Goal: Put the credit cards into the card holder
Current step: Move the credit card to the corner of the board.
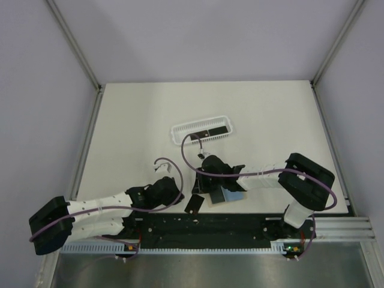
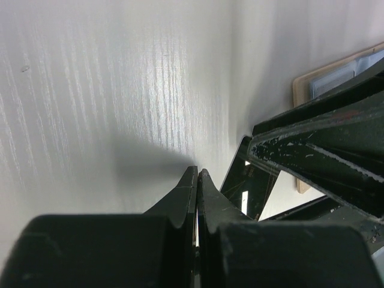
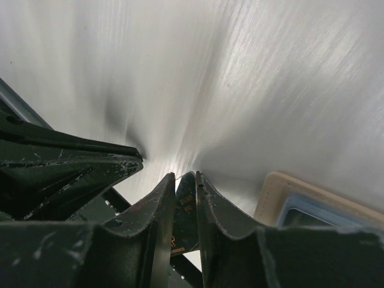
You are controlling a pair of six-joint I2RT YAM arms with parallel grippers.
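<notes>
basket (image 1: 180,128): black credit cards (image 1: 210,132) inside | card holder (image 1: 233,195): near table (image 1: 132,120) front edge | right claw (image 3: 185,175): narrow, around a credit card (image 3: 183,216) | left claw (image 2: 198,171): closed, empty

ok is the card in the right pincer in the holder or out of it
Out: the right pincer is part open around the credit card, edge-on beside the card holder, not inside it.

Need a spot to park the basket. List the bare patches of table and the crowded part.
Bare: table between basket and back wall, and left of the basket. Crowded: near centre, where left gripper, right gripper part open around a credit card, and card holder bunch.
</notes>
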